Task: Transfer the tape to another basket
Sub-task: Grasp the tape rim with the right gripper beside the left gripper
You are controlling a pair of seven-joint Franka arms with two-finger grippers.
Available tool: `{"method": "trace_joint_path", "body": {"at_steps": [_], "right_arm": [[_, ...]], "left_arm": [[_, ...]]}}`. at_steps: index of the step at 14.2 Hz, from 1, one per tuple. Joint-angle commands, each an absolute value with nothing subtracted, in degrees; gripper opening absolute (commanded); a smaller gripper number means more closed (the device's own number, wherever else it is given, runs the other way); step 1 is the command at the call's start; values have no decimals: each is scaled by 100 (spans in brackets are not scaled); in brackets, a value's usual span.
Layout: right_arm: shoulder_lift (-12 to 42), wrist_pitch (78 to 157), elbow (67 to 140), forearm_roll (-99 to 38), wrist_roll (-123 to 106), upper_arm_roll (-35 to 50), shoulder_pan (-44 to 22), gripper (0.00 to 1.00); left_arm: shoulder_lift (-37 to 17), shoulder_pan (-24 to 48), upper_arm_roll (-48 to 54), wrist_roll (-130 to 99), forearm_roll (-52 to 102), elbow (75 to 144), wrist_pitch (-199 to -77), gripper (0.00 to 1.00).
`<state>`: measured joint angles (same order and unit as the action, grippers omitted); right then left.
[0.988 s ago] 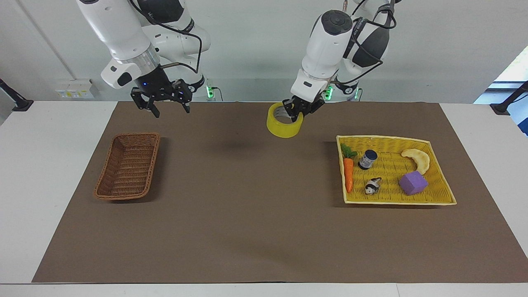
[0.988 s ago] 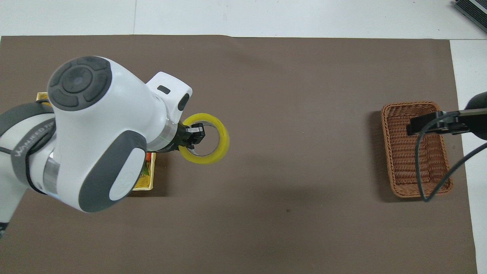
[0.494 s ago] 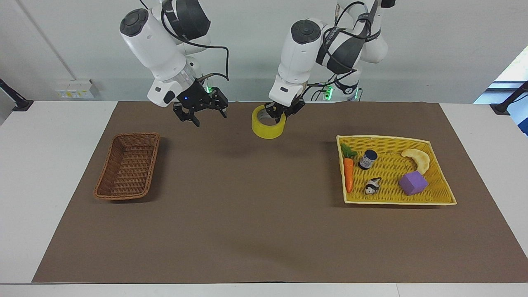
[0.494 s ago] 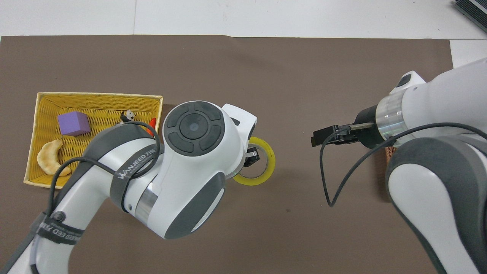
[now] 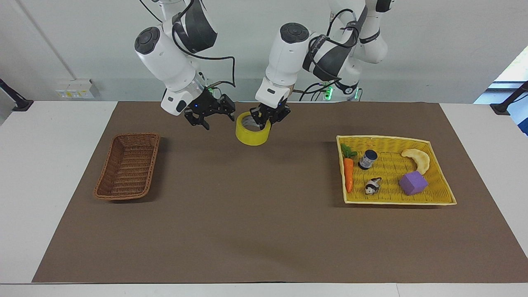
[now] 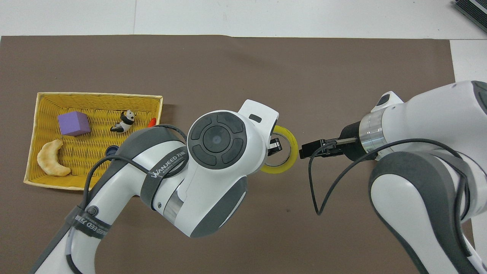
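One yellow roll of tape (image 5: 252, 133) is hanging in the air over the bare brown mat (image 5: 264, 231), about midway along the table at the robots' end. The left gripper (image 5: 268, 117) is pinching the roll's wall, one finger inside the grey-white core and one outside. The right gripper (image 5: 211, 116) is hovering just beside the tape with its fingers spread wide, gripping nothing. The small brown wicker basket (image 5: 128, 166) is sitting empty toward the right arm's end of the table, well apart from the roll. The flat yellow woven tray (image 5: 396, 202) is lying toward the left arm's end, holding a toy carrot (image 5: 348, 173), a small dark jar (image 5: 367, 159), a panda figurine (image 5: 373, 186), a purple cube (image 5: 413, 182) and a pale crescent-shaped pastry (image 5: 418, 159).
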<state>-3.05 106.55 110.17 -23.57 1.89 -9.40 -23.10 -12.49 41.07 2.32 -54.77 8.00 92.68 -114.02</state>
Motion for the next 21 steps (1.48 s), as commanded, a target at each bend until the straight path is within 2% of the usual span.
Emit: {"method": "trace_joint_path", "body": {"at_steps": [1, 15, 16, 17, 18, 19, 21], "right_arm": [[-492, 10767, 11303, -2680, -17, -923, -2215, 100], [-466, 10793, 11628, -3032, -852, -923, -1942, 100], [-466, 10776, 11628, -3032, -957, -932, -1916, 82], [-466, 10741, 11628, -3032, -958, -932, -1846, 46], [-466, 10705, 11628, -3032, -949, -932, -1811, 16], [-466, 10627, 11619, -3067, -914, -932, -1758, 0], [-448, 10512, 11584, -3164, -914, -932, -1670, 0]], "left_arm": [[-1494, 4342, 158, -5643, 756, 9132, -11662, 0], [-1424, 4465, 360, -6284, 782, 8877, -11883, 0], [-1415, 4465, 395, -6284, 782, 8877, -11883, 0], [-1415, 4465, 396, -6293, 782, 8877, -11883, 0], [-1415, 4465, 396, -6293, 782, 8877, -11883, 0], [-1415, 4465, 396, -6284, 782, 8877, -11883, 0], [-1415, 4465, 422, -6284, 782, 8877, -11883, 0]]}}
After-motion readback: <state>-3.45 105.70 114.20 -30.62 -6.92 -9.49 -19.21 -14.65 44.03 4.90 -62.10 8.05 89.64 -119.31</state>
